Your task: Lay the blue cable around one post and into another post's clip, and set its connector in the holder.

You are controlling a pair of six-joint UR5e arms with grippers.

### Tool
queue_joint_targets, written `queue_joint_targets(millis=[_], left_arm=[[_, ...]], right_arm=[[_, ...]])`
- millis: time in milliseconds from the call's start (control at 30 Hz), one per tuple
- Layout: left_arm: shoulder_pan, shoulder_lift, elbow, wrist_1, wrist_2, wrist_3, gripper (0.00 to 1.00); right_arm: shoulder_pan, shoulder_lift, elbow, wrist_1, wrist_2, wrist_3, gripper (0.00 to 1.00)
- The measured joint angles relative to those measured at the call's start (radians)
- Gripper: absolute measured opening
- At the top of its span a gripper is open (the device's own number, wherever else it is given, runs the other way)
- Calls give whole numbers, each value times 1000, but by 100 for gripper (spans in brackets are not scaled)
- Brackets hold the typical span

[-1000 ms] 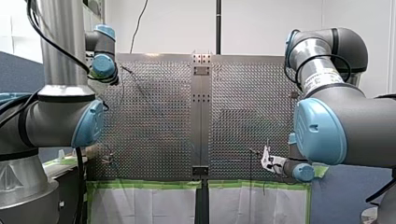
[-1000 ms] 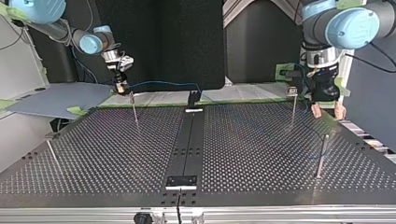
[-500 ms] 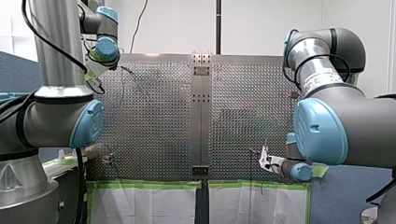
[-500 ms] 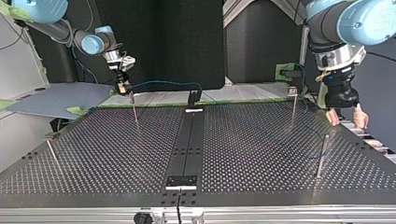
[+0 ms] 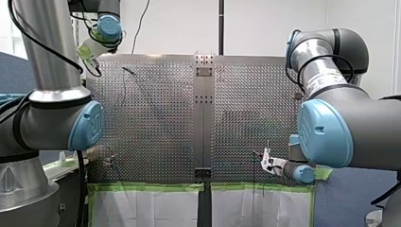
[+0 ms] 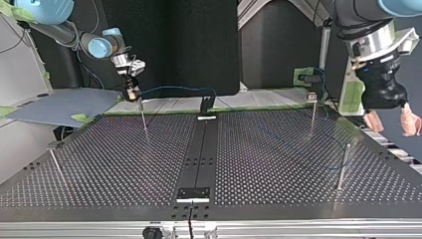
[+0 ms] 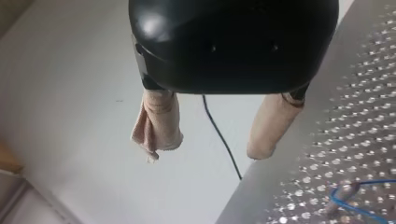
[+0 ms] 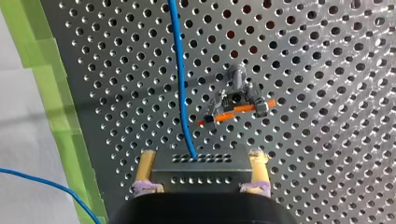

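1. Along the top view's near edge, a perforated metal worktop (image 6: 109, 169) carries one smooth dark centre strip (image 6: 201, 149) with a small plate (image 6: 193, 193) at each end.
2. Four thin upright metal posts (image 6: 342, 167) counted: two nearer, toward the sides, and two farther back.
3. By the worktop's side edge at that view's right, my left gripper (image 6: 391, 124) hangs released. It has a black body and two beige pads, spread with nothing between them, well apart from the connector.
4. At the far edge, view's left, my right gripper (image 6: 132, 93) is clenched on the connector (image 8: 201, 168), a grey perforated metal block between two yellow-padded fingers (image 8: 146, 168).
5. One thin blue cable (image 8: 179, 70) leaves the block ahead of the gripper. It passes just beside, not touching, a clip (image 8: 236, 100) bearing an orange bar.
6. Farther along, the cable arcs above the far edge toward a black bracket (image 6: 205, 103). Green tape (image 8: 51, 93) borders the worktop.
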Motion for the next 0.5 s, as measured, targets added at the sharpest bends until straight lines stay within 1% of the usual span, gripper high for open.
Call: queue_joint_targets(millis=[200,333,500], left_arm=[[-18,-9,0,-49,30,49,100],[-33,-39,1,-85,64,85,100],[-42,-70,10,-128,108,130,100]], right_arm=[[3,0,0,0,0,4,0],[4,0,0,0,0,5,0],[5,0,0,0,0,6,0]])
